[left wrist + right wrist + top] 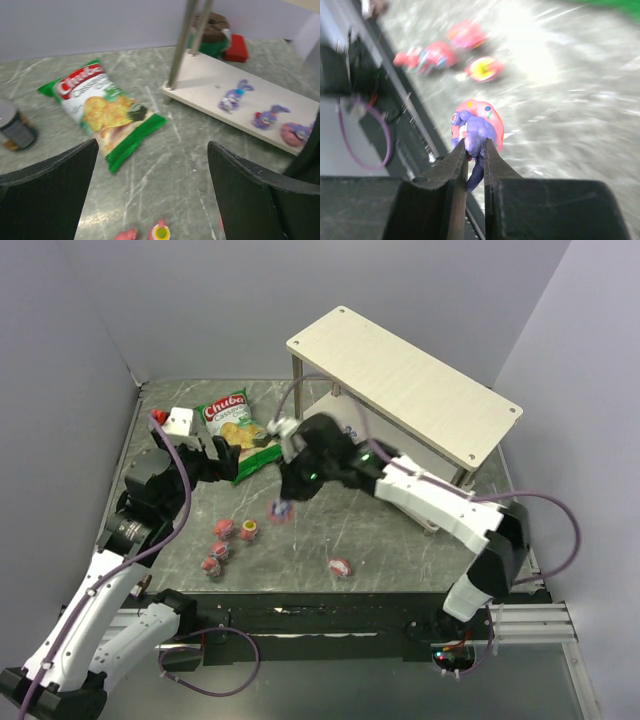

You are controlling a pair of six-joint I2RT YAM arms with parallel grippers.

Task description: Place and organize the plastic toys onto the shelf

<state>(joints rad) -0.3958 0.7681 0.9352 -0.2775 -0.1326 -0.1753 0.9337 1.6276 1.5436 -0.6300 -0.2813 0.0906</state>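
My right gripper is shut on a purple bunny-eared toy with a pink dotted base, held well above the table left of centre; from above the toy hangs under the gripper. Several pink-red toys lie loose to its left, and one more lies nearer the front edge. The shelf stands at the back right. Its lower board carries three purple toys. My left gripper hangs open and empty over the table near the chip bag.
A green chip bag lies flat at the back left, with a dark can beside it. Purple walls close in the back and sides. Cables trail along the front edge.
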